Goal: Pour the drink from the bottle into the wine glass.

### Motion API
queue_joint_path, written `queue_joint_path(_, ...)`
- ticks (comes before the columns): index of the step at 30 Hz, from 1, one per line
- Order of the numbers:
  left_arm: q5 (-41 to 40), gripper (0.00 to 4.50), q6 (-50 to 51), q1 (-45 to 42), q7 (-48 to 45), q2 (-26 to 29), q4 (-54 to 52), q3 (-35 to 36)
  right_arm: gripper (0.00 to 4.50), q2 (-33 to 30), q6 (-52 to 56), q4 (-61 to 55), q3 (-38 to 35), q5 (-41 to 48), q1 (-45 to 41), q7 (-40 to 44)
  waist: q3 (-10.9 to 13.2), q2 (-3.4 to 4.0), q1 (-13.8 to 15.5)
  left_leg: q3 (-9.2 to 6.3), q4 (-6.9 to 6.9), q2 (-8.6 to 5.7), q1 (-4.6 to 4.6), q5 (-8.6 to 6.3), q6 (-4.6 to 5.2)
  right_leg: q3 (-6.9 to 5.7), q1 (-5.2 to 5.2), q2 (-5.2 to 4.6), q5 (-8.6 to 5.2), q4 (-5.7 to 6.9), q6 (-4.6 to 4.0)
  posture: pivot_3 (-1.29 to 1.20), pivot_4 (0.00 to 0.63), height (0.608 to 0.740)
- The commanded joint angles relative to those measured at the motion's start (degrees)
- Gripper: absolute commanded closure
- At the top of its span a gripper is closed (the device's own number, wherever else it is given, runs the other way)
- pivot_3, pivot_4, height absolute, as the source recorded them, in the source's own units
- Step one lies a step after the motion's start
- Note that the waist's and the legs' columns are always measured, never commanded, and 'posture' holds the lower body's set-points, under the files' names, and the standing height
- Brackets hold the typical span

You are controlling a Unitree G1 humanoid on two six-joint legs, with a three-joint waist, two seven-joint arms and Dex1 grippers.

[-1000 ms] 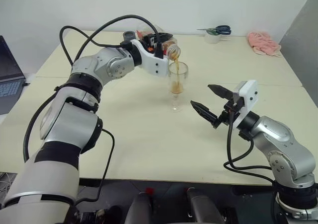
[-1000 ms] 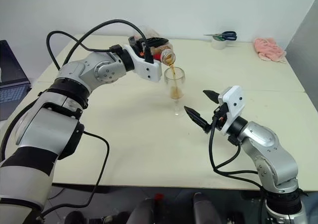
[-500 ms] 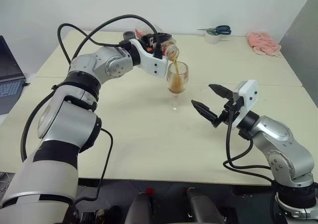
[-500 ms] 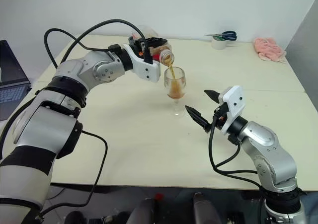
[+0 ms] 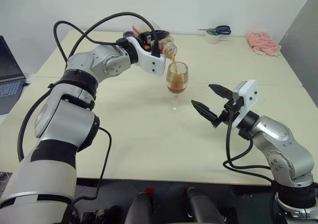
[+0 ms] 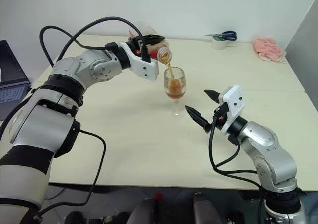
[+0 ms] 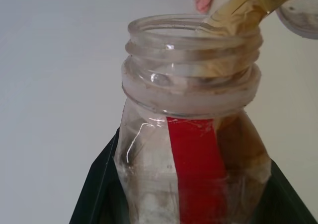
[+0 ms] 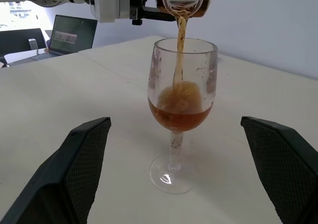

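Pale cream table (image 5: 149,134) against a white wall: near its middle stands the wine glass (image 5: 177,85), upright on its foot, its bowl roughly half full of the reddish-brown drink (image 8: 180,112). A thin stream of that liquid falls into the bowl from the mouth of the bottle (image 5: 166,47), which hangs tipped over just above the glass rim, clear of it. The left gripper (image 5: 155,39) has its black fingers clamped tight around the bottle's body, the red label strip showing between them in the left wrist view, with liquid running out past the threaded neck.

On the robot's right side of the glass, near but apart from it, the right gripper (image 5: 205,99) hovers over the table with its two black fingers (image 8: 82,157) spread wide and nothing between them; the glass sits framed in that gap in the right wrist view.

At the table's far edge lie blue-handled scissors (image 5: 218,30) and a crumpled pink cloth (image 5: 263,41). An open laptop (image 5: 9,77) sits off the table's left end.
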Motion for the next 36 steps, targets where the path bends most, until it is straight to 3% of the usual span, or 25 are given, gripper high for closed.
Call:
queue_joint_path(1,-0.2,2.78,-0.1,-2.8,1.2,0.9,-0.8,0.3,0.0,-0.1,-1.2,-1.1,-0.5,0.3,-1.1,0.1,0.0,0.0,0.0,0.0,0.0,0.0,0.0,0.0,0.0,0.0,0.0,0.0,0.0,0.0,0.0,0.0,0.15,0.74)
queue_joint_path(13,-2.6,2.78,-0.2,-2.1,-0.5,0.2,-0.4,1.6,0.0,0.0,-1.2,-0.6,-0.6,0.2,-1.8,0.2,0.0,0.0,0.0,0.0,0.01,-0.01,0.0,0.01,-0.01,0.0,0.0,0.0,0.0,0.02,0.0,0.0,0.15,0.74)
queue_joint_path(21,-25.3,2.78,4.2,4.7,-19.2,-4.0,-0.6,16.9,0.0,-0.7,-1.1,1.4,-1.4,1.0,-4.1,1.7,0.0,0.01,-0.2,0.01,0.02,-0.01,0.04,0.06,-0.06,-0.01,0.0,-0.02,0.0,0.09,-0.01,0.0,0.15,0.74)
queue_joint_path(26,-38.8,2.78,13.3,9.0,-27.3,-4.7,-4.4,27.3,0.0,-2.4,-0.3,2.9,-1.2,1.7,-9.3,4.2,0.0,0.01,-0.4,0.01,0.04,-0.01,0.04,0.09,-0.04,0.0,-0.06,-0.01,0.0,0.24,-0.01,0.0,0.15,0.74)
queue_joint_path(30,-48.2,2.78,25.0,14.1,-29.6,-4.9,-9.2,35.2,0.0,-2.5,3.6,5.4,-0.2,1.8,-18.3,2.6,0.0,0.02,-0.6,-0.04,0.09,-0.01,0.04,0.09,-0.04,-0.02,-0.05,-0.02,-0.01,0.3,-0.01,0.0,0.15,0.74)
queue_joint_path(36,-58.7,2.78,43.0,25.6,-25.7,-7.8,-23.6,43.8,0.0,-0.4,10.9,9.2,3.3,1.6,-30.7,0.2,-0.1,0.03,-1.0,-0.2,0.14,0.01,0.04,0.13,-0.08,-0.13,-0.05,-0.05,-0.03,0.39,-0.05,0.0,0.15,0.74)
